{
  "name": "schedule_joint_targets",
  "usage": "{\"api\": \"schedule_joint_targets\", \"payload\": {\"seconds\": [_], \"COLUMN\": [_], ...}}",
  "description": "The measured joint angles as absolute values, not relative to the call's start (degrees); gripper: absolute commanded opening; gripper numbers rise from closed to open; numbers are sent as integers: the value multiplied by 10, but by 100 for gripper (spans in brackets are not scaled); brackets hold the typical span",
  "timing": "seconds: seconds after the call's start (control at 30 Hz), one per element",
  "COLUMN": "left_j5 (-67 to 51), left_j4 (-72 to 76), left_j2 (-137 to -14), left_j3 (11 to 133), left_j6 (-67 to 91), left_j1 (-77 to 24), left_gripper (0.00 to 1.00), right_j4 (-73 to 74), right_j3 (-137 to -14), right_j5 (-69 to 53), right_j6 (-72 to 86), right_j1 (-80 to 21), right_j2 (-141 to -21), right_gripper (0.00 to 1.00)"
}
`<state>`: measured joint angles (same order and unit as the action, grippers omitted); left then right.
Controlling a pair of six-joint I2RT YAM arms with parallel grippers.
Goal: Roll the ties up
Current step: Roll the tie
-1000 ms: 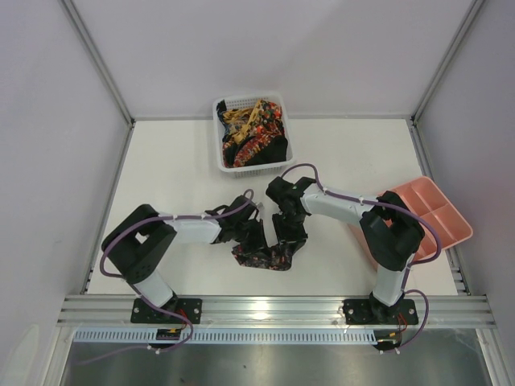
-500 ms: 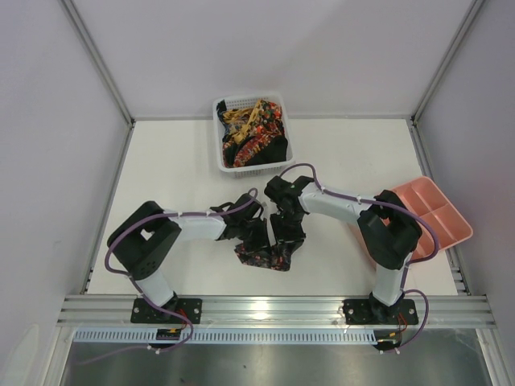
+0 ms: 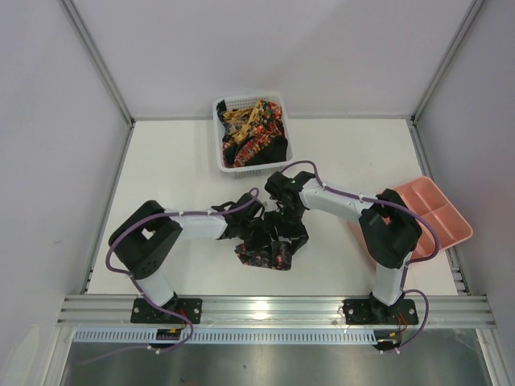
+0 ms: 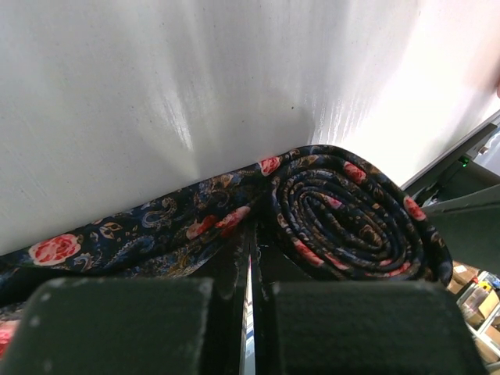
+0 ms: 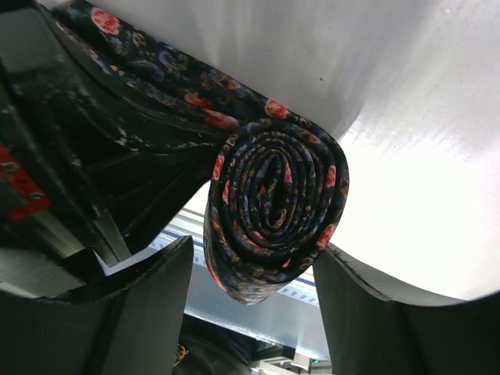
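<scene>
One of the ties, dark with red roses, lies on the table between the two arms [image 3: 269, 251]. Part of it is wound into a tight roll [image 5: 273, 211], also seen end-on in the left wrist view [image 4: 351, 211], and its unrolled tail [image 4: 156, 230] runs off to the left. My right gripper [image 5: 254, 251] is open, its fingers [image 5: 148, 305] standing either side of the roll. My left gripper [image 4: 254, 234] is shut, its tips against the tail just beside the roll, with only a thin slit between the jaws. From above, both grippers [image 3: 256, 233] [image 3: 287, 227] meet over the tie.
A white mesh basket [image 3: 219, 153] at the back centre holds more patterned ties [image 3: 253, 133]. A pink compartment tray [image 3: 438, 213] sits at the right edge, beside the right arm. The table's metal front rail runs just behind the arm bases.
My right gripper has opened and let go of the roll. The left gripper has stayed shut and barely moved.
</scene>
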<state>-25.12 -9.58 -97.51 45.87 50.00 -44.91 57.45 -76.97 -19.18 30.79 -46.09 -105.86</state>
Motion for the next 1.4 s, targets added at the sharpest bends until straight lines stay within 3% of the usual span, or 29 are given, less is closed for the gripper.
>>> {"api": "schedule_joint_targets", "payload": {"seconds": [0.4, 0.6, 0.7, 1.03, 1.17, 1.23, 1.4], "left_j5": [-245, -241, -241, -222, -201, -195, -181], "left_j4": [-102, -109, -109, -130, -148, -154, -164], "left_j2": [-975, -975, -975, -975, -975, -975, -974], "left_j3": [463, 466, 466, 480, 491, 495, 500], "left_j6": [494, 490, 489, 469, 457, 451, 444], "left_j1": [-451, -453, -453, -458, -464, -465, -467], "left_gripper": [1, 1, 1, 0, 1, 1, 1], "right_j4": [581, 576, 577, 604, 617, 623, 628], "right_j3": [-760, -746, -745, -778, -802, -813, -820], "right_j5": [-225, -239, -237, -211, -211, -212, -211], "right_j6": [306, 316, 323, 354, 364, 367, 377], "right_j1": [-449, -442, -441, -441, -442, -442, -441], "right_j2": [-1024, -1019, -1020, -1058, -1082, -1091, -1100], "right_gripper": [71, 64, 59, 22, 19, 9, 7]}}
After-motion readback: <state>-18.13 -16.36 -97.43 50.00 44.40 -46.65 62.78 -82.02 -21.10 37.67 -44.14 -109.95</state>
